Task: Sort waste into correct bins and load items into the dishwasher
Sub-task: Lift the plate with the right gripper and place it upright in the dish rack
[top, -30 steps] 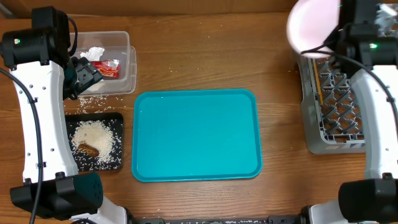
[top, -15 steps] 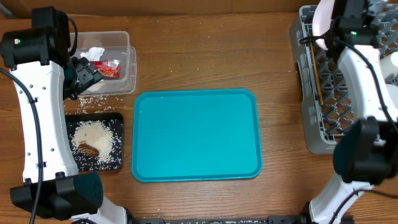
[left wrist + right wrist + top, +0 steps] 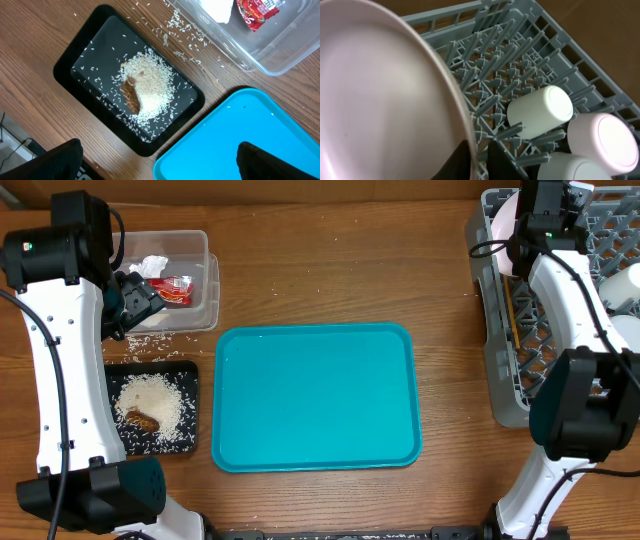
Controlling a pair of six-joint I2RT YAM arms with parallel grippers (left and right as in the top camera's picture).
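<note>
The right gripper [image 3: 478, 161] is sitting at the rim of the plate [image 3: 385, 100] in the rack [image 3: 530, 55]; whether it is gripping cannot be told. The left gripper [image 3: 160, 164] is hanging wide open, empty.

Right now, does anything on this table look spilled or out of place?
Yes. Loose rice grains lie scattered on the wooden table between the clear tub and the black tray, outside both bins.

Bright even light, soft shadows, sharp
</note>
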